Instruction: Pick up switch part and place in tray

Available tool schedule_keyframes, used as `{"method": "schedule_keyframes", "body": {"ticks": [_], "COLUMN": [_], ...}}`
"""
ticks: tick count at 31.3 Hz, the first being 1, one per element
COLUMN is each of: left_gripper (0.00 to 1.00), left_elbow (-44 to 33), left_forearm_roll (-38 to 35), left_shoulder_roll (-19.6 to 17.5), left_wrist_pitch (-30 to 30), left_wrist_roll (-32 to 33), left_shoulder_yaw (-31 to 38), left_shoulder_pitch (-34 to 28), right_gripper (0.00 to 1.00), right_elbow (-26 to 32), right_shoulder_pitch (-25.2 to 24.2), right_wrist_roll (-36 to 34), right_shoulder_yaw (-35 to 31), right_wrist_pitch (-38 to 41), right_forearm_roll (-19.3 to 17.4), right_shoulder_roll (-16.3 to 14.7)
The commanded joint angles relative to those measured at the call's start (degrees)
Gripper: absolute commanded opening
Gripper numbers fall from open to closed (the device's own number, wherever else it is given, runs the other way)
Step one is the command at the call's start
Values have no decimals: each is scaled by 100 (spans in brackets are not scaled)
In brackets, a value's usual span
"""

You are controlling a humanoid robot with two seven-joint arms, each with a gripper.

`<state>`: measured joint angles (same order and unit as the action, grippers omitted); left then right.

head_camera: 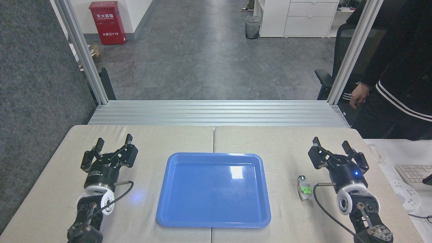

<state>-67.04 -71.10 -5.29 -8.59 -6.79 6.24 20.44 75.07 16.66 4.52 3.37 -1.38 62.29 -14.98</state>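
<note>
Your right pincer (331,144) stood wide open and empty, switch part (304,188) just inboard of it, tray (175,209) beyond, left pincer (114,141) open too.

Glossy plastic tray (175,216); matt cloth table cover (283,141).

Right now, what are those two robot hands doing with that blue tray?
Nothing is being held yet. The left gripper and the right gripper both hang open above the table, one on each side of the blue tray. The tray has nothing in it. A small switch part with a green clip lies on the table between the tray and the right gripper, so that arm looks best placed to pick it up. A person stands off to the right, not touching anything.
</note>
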Motion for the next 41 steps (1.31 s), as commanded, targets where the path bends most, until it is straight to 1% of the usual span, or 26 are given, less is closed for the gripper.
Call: {"method": "schedule_keyframes", "body": {"ticks": [1,41], "left_gripper": [100,100], "left_elbow": [-2,-64], "left_forearm_roll": [0,0], "left_shoulder_roll": [-7,10], "left_wrist_pitch": [-2,-2], "left_wrist_roll": [3,20], "left_shoulder_yaw": [0,-9], "left_shoulder_pitch": [4,-13], "right_gripper": [98,98], "right_elbow": [16,25], "right_shoulder_pitch": [-5,-31], "right_wrist_roll": [5,14], "right_shoulder_yaw": [-3,15], "right_wrist_pitch": [-3,-3], "right_forearm_roll": [-6,3], "right_shoulder_roll": [22,-5]}}
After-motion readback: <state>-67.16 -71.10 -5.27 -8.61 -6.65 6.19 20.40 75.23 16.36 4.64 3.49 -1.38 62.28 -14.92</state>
